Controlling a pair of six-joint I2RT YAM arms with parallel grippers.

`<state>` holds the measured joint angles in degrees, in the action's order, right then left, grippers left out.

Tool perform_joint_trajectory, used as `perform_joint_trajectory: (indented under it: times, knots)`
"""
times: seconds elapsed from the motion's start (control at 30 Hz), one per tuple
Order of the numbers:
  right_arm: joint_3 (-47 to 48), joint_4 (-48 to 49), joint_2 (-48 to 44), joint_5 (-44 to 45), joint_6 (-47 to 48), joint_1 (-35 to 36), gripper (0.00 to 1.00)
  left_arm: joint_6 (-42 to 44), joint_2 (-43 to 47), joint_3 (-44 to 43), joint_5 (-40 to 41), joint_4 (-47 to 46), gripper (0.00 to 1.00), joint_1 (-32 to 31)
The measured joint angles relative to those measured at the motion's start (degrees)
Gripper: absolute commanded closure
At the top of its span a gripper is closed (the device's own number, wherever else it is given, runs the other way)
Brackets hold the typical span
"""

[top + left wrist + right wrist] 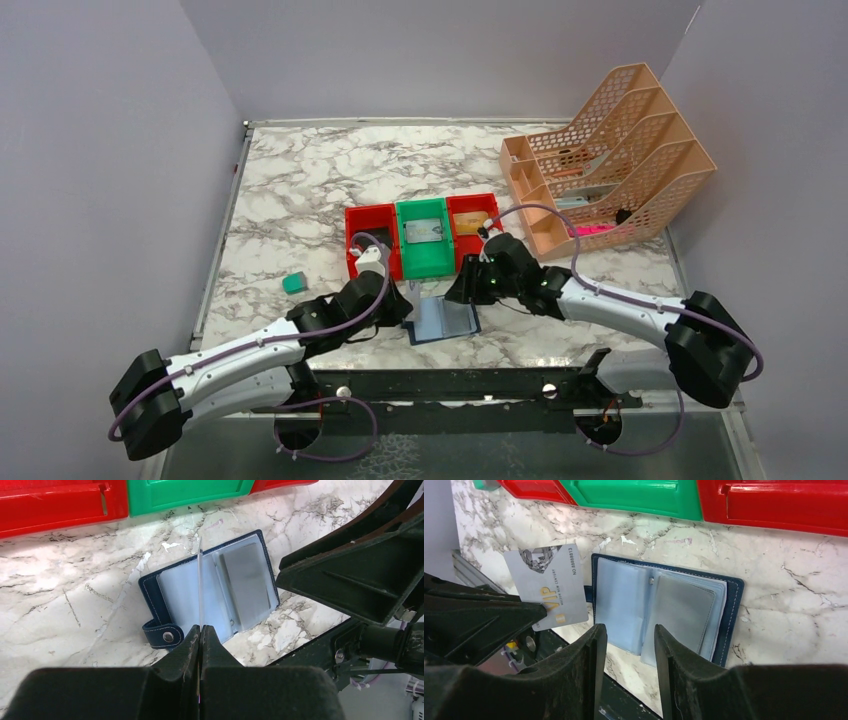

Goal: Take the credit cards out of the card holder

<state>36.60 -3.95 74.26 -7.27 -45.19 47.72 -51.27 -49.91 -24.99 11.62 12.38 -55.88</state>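
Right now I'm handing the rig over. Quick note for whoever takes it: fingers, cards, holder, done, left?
Left fingers: shut on the silver card, held up beside the card holder.
Right fingers: open over the holder, holding nothing.
Holder: lying open on the table, in front of the bins.
Done: silver card is out, not yet set down.
Left: place that card, then pull the grey card from its pocket.
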Motion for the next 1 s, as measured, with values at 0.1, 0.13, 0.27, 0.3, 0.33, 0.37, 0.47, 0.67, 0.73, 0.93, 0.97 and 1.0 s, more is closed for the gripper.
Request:
perform_joint_trajectory:
  times: [0.1,0.13,0.27,0.3,0.33,0.37,0.47,0.67,0.73,0.93,0.97,1.0]
  knots:
    - [0.0,-0.52,-1.11,0.52,0.96,0.0,0.54,0.81,0.26,0.0,-0.04,-0.04,1.0,0.0]
    - [-0.02,-0.61,-1.29,0.63,1.14,0.0,0.55,1.01,0.31,-0.02,-0.04,-0.04,1.0,0.0]
    - [-1.11,1.33,-2.16,-0.26,1.57,-0.02,0.56,1.42,0.44,-0.11,0.0,0.13,1.0,0.0]
    - [-1.7,2.47,-2.14,-1.46,1.64,0.0,0.56,1.42,0.48,-0.15,0.02,0.26,1.0,0.0]
    - [-2.1,3.5,-1.79,-2.75,1.7,0.0,0.56,1.42,0.55,-0.2,0.02,0.42,1.0,0.0]
    - [-2.32,4.37,-1.14,-4.07,1.73,0.0,0.56,1.42,0.63,-0.28,0.02,0.55,1.0,0.0]
    - [-2.32,7.61,2.84,-8.22,1.73,0.0,0.56,1.42,0.83,-0.63,0.04,0.61,1.0,0.0]
    - [-2.03,7.5,11.63,-10.54,1.14,0.0,0.56,1.42,0.96,-0.72,0.02,0.57,1.0,0.0]
    - [-0.39,4.79,11.43,-7.61,1.4,0.11,0.55,1.42,0.96,-0.72,0.02,0.57,1.0,0.0]
    - [2.34,-0.98,5.88,-0.7,5.97,0.07,0.5,1.42,0.94,-0.72,0.04,0.59,1.0,0.0]
    - [2.36,-0.98,4.66,-0.63,6.32,0.07,0.49,1.42,0.94,-0.72,0.07,0.59,1.0,0.0]
    - [2.36,-0.92,2.95,-0.35,6.54,0.07,0.48,1.44,0.94,-0.72,0.07,0.57,1.0,0.0]
